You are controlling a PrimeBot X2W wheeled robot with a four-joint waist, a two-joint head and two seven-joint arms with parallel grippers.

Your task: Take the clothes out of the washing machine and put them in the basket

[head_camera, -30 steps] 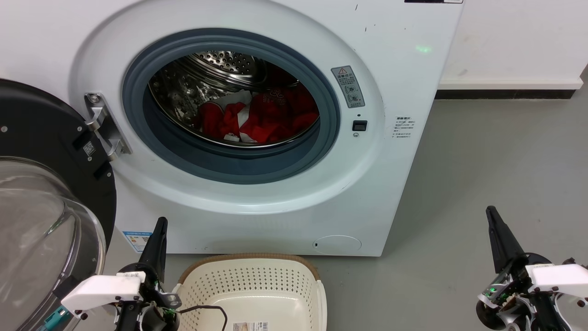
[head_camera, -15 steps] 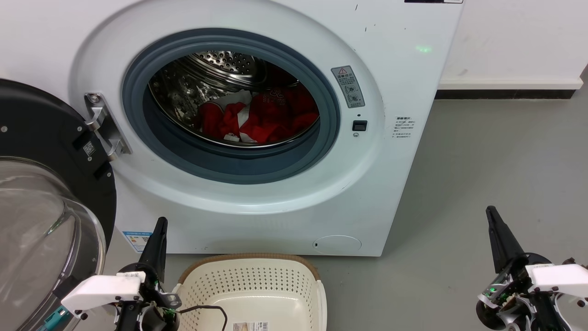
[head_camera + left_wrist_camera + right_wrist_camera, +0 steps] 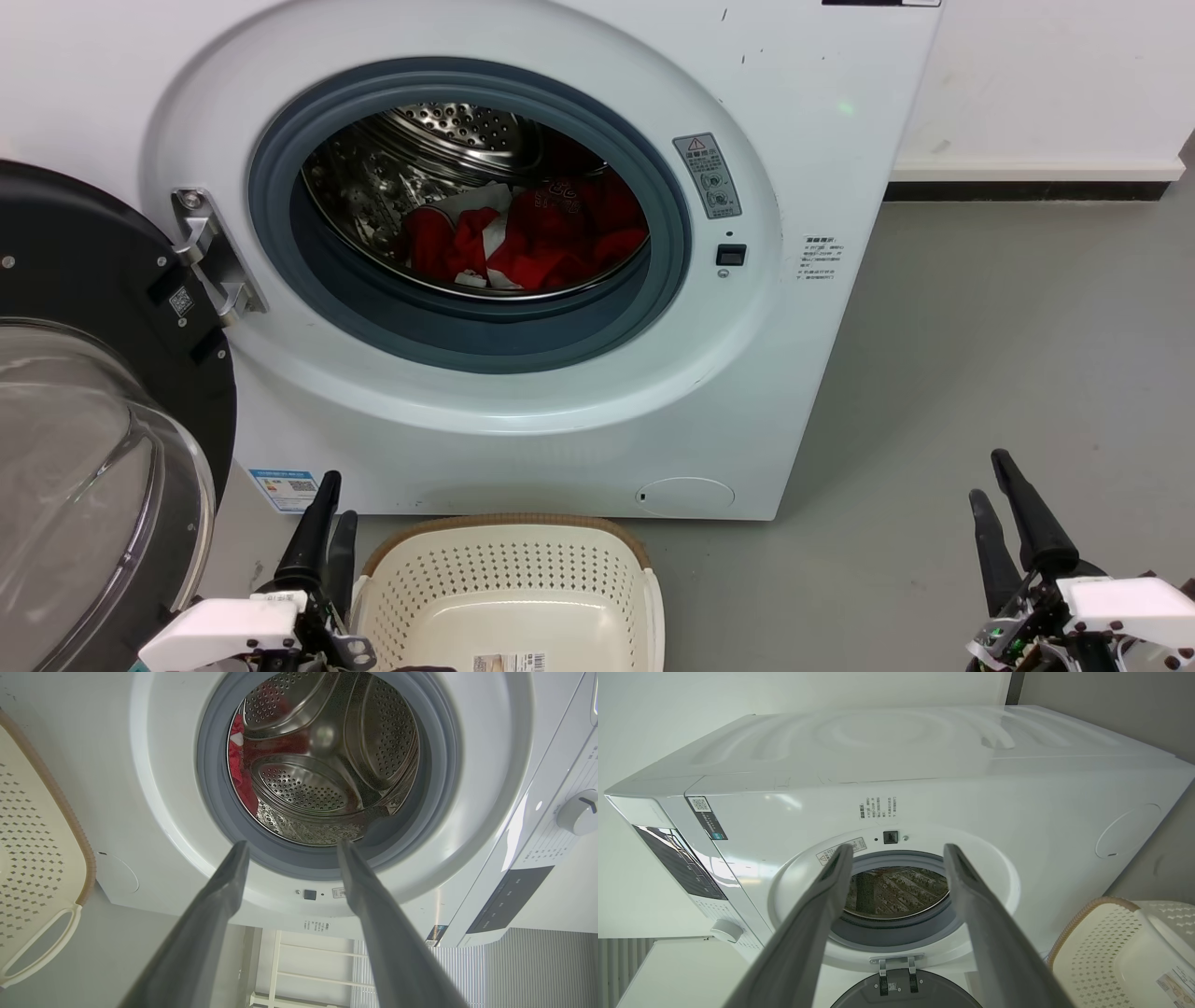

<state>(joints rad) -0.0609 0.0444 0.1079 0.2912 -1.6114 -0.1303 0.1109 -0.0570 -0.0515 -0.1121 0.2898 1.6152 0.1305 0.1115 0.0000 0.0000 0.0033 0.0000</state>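
Red clothes (image 3: 537, 238) with white patches lie crumpled low in the steel drum (image 3: 448, 131) of the white washing machine (image 3: 822, 168), whose door (image 3: 84, 280) stands wide open. The cream basket (image 3: 509, 569) sits on the floor (image 3: 980, 327) just in front, a label on its bottom. The left gripper (image 3: 336, 499) and right gripper (image 3: 990, 476) hover low, jaws released.

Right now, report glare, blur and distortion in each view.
Head view: sharp and evenly lit; the steel drum glints and picks up red from the red clothes, and the glass door carries pale reflections. Left wrist view: wide-angle bending of the washing machine, left gripper soft up close. Right wrist view: bright sheen on the machine's panel, right gripper likewise soft.
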